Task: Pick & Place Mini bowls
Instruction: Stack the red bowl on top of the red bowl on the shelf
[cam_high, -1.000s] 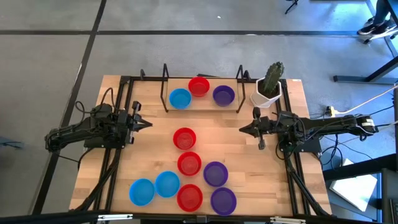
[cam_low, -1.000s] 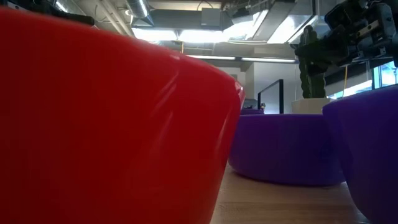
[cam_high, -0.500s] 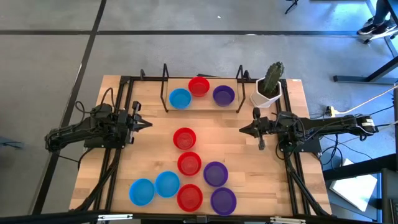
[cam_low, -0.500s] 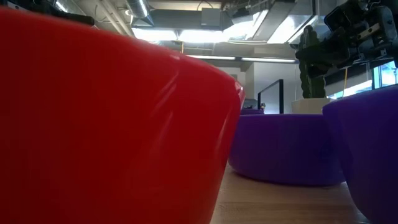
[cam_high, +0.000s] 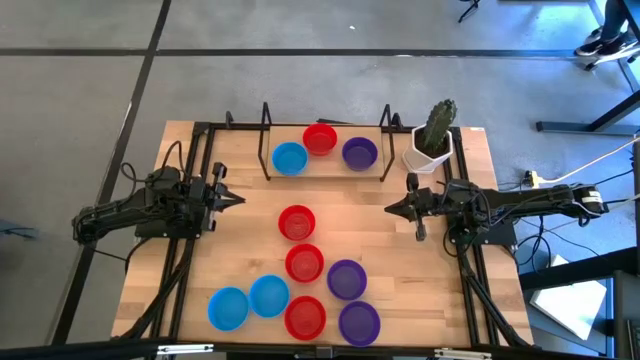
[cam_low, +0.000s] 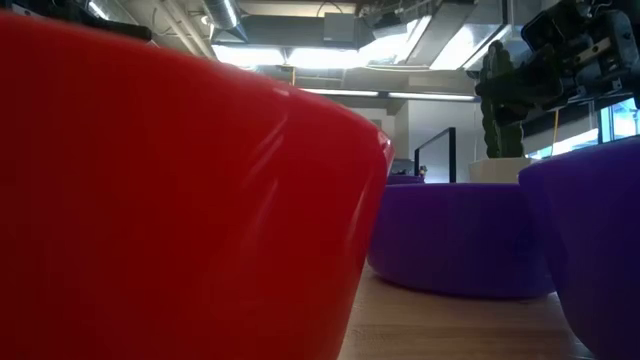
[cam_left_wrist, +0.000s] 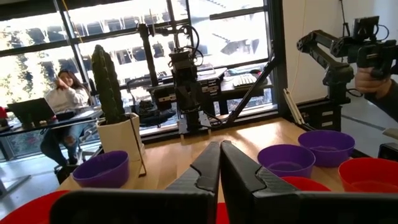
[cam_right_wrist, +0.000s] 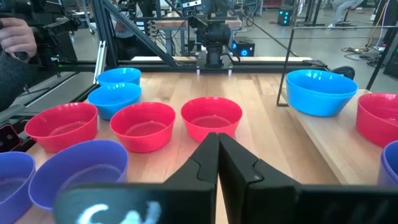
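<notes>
- The wooden table (cam_high: 240, 250) has a black frame running along its left and right edges, and each arm sits over one of those rails.
- The left gripper (cam_high: 236, 200) hangs at the left side of the table with its fingers clenched together on nothing, pointing inward toward the middle.
- The right gripper (cam_high: 392, 208) mirrors it from the right side, also clenched and empty; the two tips face each other across a band of bare wood.
- One red bowl (cam_high: 297, 222) sits in that band, between the two grippers and apart from both.
- At the far edge a black wire rack (cam_high: 266, 140) fences off a bay holding three mini bowls: a blue bowl (cam_high: 289, 158), a red one (cam_high: 320, 138) and a purple one (cam_high: 359, 153), close together.
- A white pot with a cactus (cam_high: 432, 140) stands just outside the rack's right post, near the right arm.
- The near half is crowded: a second red bowl (cam_high: 304, 263) beside a purple bowl (cam_high: 346, 279), then a row of two blue bowls (cam_high: 248, 302), a red bowl at the front (cam_high: 305, 317) and another purple (cam_high: 359, 323) along the front edge.
- Open wood remains at the left and right of the middle band and in the near right corner.
- The bowls are all alike: small, round, shallow, plain glossy plastic, standing upright and empty.
</notes>
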